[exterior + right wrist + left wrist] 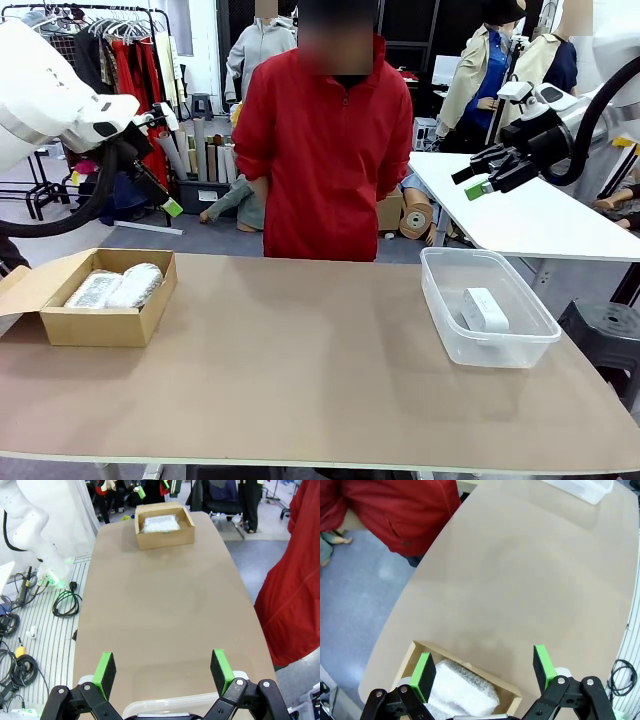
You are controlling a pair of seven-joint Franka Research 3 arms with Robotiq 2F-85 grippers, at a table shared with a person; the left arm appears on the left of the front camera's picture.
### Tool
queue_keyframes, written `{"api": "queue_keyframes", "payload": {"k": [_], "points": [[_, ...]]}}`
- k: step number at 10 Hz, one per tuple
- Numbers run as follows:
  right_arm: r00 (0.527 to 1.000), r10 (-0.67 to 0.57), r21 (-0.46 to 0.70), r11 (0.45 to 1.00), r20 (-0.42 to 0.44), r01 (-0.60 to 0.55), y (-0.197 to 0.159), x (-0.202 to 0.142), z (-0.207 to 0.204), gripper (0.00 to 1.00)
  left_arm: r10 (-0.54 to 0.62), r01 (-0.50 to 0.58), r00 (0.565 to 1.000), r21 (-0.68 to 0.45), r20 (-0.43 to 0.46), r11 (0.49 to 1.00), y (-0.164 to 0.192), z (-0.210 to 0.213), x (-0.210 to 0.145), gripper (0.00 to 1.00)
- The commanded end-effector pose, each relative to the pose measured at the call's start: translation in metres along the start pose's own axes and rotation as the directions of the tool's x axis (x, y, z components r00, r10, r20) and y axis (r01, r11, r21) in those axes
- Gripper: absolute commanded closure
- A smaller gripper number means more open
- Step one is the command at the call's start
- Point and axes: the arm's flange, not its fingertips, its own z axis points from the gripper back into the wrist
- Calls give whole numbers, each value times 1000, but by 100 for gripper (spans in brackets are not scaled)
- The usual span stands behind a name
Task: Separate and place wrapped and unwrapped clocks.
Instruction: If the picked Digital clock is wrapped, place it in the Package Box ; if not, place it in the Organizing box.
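Risk: spread-jawed, empty left gripper [485,672] and right gripper [164,672] may clip cardboard box [95,320] or tub [500,345] rim if lowered.

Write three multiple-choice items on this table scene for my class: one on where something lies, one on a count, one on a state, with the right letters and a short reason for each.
1. Where does the bare white clock lie?
A. in the cardboard box
B. in the clear plastic tub
C. on the bare table

2. How many bubble-wrapped clocks are in the cardboard box?
A. none
B. two
C. four

3. How is the left gripper?
A. open and holding nothing
B. shut on a clock
C. shut on the box flap

Answers:
1 B, the smooth block rests on the tub's floor.
2 B, two lumpy bundles lie side by side.
3 A, its green pads stand wide apart above the box.
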Motion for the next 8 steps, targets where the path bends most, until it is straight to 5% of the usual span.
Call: {"api": "queue_keyframes", "payload": {"k": [1,3,5,7,8], "points": [[1000,-4,-4,1000,2,4,-2,4,2,0,0,0,1000,0,3,1000,-2,1,0,0],[1000,-4,-4,1000,2,4,-2,4,2,0,-147,132,984,-139,-102,981,12,-3,-6,0],[1000,-4,-4,1000,2,4,-2,4,2,0,-237,204,965,-243,-114,948,26,-7,-10,0],[1000,-4,-4,1000,2,4,-2,4,2,0,-368,351,930,-343,18,871,42,-17,-18,0],[1000,-4,-4,1000,2,4,-2,4,2,0,-359,364,930,-313,77,877,50,-25,-23,0]]}}
